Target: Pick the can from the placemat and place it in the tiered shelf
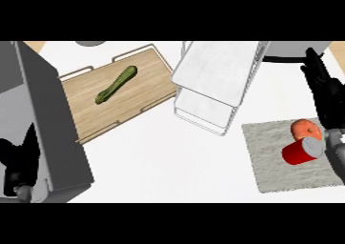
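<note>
I see my right hand (329, 95) open, holding nothing, above the placemat (274, 162). The can (302, 151) lies just below it. My left hand (19, 159) rests open over the white worktop (168, 162).

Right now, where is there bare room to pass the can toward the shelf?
Bare counter lies between the tray, shelf and placemat. The shelf's top tier shows bare. It's crowded on the placemat, where can, orange fruit and right hand sit close.

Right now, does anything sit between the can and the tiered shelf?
Nothing visible does. The can lies on the placemat beside an orange fruit; bare counter separates it from the tiered shelf.
</note>
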You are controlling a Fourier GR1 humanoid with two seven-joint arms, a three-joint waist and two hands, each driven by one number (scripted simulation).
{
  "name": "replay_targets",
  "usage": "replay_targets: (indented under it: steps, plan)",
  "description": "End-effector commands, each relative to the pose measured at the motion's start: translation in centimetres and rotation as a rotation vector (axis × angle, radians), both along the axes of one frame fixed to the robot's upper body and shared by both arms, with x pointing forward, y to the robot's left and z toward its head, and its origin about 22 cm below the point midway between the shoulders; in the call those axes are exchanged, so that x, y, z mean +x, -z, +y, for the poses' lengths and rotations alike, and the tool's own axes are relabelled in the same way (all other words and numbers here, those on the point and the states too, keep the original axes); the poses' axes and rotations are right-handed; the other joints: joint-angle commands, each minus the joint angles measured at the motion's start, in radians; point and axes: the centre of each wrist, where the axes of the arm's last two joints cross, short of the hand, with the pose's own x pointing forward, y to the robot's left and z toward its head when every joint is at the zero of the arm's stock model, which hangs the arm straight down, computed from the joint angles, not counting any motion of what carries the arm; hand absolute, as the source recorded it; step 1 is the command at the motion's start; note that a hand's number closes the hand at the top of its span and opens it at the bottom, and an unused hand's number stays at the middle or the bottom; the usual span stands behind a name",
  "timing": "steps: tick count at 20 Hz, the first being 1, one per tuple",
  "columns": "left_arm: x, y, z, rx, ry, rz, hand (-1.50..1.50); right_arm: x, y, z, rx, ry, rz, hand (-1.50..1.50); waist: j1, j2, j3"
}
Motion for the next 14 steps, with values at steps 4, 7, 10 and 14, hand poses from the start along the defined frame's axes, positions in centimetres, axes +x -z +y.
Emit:
replay_targets:
  steps: [4, 7, 10, 14]
  plan:
    - [0.3, -1.2, -2.4, 0.004, 0.264, -0.095, 0.00, -3.4, 0.7, -9.4, -0.137, 0.157, 0.075, -1.50, -0.087, 0.020, -0.024]
    - [0.1, -2.2, -3.8, -0.064, 0.345, -0.121, 0.00, -6.4, 0.1, -16.0, -0.561, 0.350, 0.299, -1.50, -0.139, 0.046, -0.036]
    - [-1.3, -1.8, -4.3, -0.066, 0.474, -0.105, 0.00, -7.0, 3.4, -16.0, -0.097, 0.434, 0.185, 1.50, -0.097, 0.023, -0.021]
    - [-1.0, -0.3, -4.2, -0.071, 0.485, -0.103, 0.00, -8.2, 5.8, -14.8, 0.047, 0.172, 0.114, -1.50, -0.095, 0.024, -0.022]
